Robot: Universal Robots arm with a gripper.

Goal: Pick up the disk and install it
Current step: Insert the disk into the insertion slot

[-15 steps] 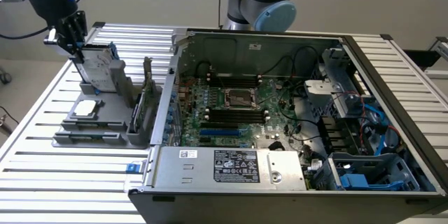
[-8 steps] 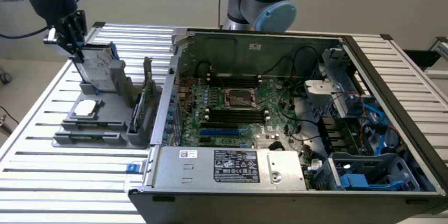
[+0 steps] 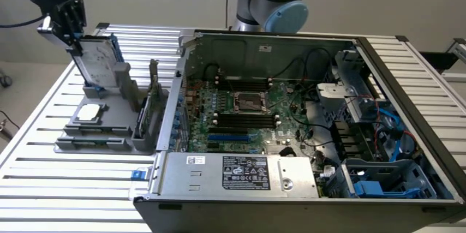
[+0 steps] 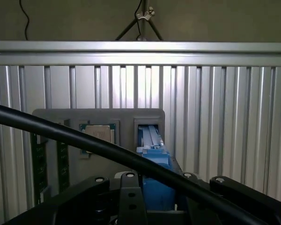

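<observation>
The disk (image 3: 100, 61), a silver drive with a white label in a blue carrier, stands on edge and slightly tilted at the exterior view's far left. Its lower end sits at the slot of the grey stand (image 3: 109, 129). My gripper (image 3: 71, 32) comes down from above and is shut on the disk's upper edge. In the wrist view the blue carrier edge of the disk (image 4: 153, 157) runs away between the black fingers (image 4: 129, 199) of my gripper (image 4: 155, 201), down to the stand (image 4: 126, 119).
A small square silver chip (image 3: 89, 113) lies on the stand and circuit cards (image 3: 151, 105) stand in its slots. The open computer case (image 3: 182, 80) holds a motherboard, a grey power-supply box (image 3: 248, 173) and blue drive bays (image 3: 378, 186). A black cable (image 4: 75, 138) crosses the wrist view over the slatted table (image 3: 58, 189).
</observation>
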